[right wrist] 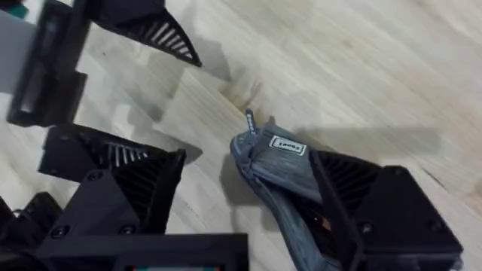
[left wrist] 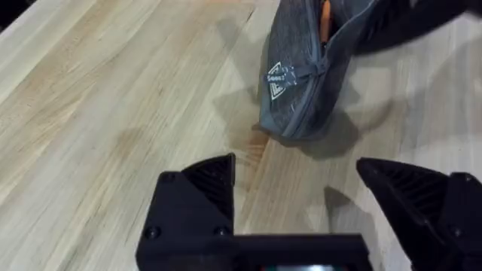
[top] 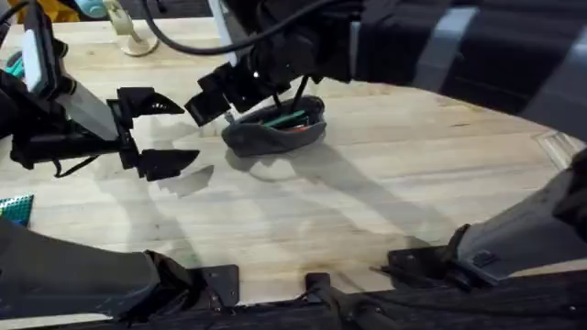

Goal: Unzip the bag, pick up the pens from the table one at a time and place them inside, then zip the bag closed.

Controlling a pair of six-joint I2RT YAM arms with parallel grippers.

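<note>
1. Black fingers [right wrist: 354, 196] of the right gripper [right wrist: 248, 203] stand apart above the end of the bag [right wrist: 279, 162]; neither finger touches its side, and they do not pinch it.
2. Overhead, the bag [top: 275, 128] lies open toward twelve o'clock on the table [top: 367, 192], with pens [top: 289, 119] inside, red and green.
3. From the left wrist, a white logo [left wrist: 280, 79] shows on the bag's end.
4. At nine o'clock, the left gripper [top: 158, 133] hangs wide open, holding nothing.
</note>
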